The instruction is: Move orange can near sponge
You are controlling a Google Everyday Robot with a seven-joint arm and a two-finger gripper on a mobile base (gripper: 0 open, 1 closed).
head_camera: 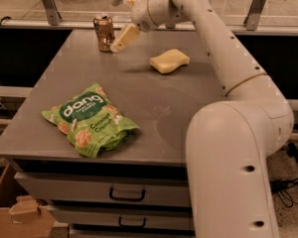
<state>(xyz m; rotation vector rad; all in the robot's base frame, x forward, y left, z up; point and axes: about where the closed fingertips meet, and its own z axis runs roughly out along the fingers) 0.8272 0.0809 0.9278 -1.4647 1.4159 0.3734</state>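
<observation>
The orange can (104, 32) stands upright at the far left of the grey table (188, 108), near its back edge. The pale yellow sponge (169, 61) lies flat to the can's right, about two hands' widths away, at the table's far middle. My gripper (124, 37) hangs from the white arm (208, 38) that reaches in from the right. It is just to the right of the can, at about the can's height, between the can and the sponge. It holds nothing that I can see.
A green snack bag (89, 119) lies on the near left of the table. Drawers (126, 195) sit under the table's front edge. A cardboard box (10, 217) stands on the floor at lower left. A railing (49, 4) runs behind the table.
</observation>
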